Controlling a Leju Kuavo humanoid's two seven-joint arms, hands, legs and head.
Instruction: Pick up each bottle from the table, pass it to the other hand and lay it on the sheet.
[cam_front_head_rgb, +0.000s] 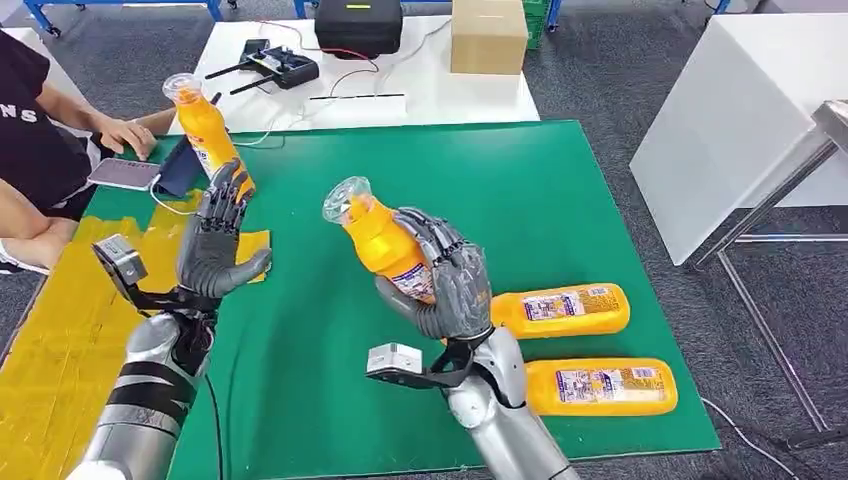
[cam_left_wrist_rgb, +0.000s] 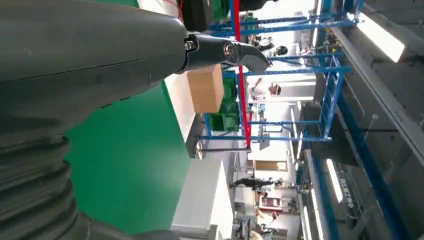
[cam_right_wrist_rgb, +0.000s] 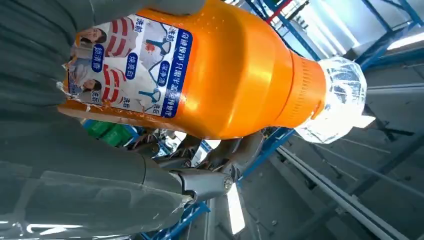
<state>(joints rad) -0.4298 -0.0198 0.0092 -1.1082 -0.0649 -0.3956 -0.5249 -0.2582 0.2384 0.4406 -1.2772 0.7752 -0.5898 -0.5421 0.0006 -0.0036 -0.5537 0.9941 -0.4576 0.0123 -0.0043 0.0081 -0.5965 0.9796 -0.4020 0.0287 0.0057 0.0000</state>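
Handover stage, by the look of it. Right hand (cam_front_head_rgb: 447, 277) wrapped around an orange plastic bottle with a clear cap (cam_front_head_rgb: 376, 235), lifted off the green mat-covered table (cam_front_head_rgb: 560, 190), cap tilted up and toward the left side; same bottle seen close in the right wrist view (cam_right_wrist_rgb: 235, 70), label toward the palm, fingers closed round the body. Left hand (cam_front_head_rgb: 218, 248) raised over the mat's left part, fingers spread, palm turned toward the held bottle, holding nothing, well apart from it. Behind that hand, a second orange bottle (cam_front_head_rgb: 205, 125), standing upright on the table. Two more orange bottles (cam_front_head_rgb: 560, 310) lying on their sides on the mat beside the right arm. Yellow sheet (cam_front_head_rgb: 60, 330) spread along the table's left edge; a person's hand (cam_front_head_rgb: 125, 135) resting near its far end.

Next move, as a judgement: bring the two hands together, close the left around the bottle, release the right only after, then lay it on the sheet.
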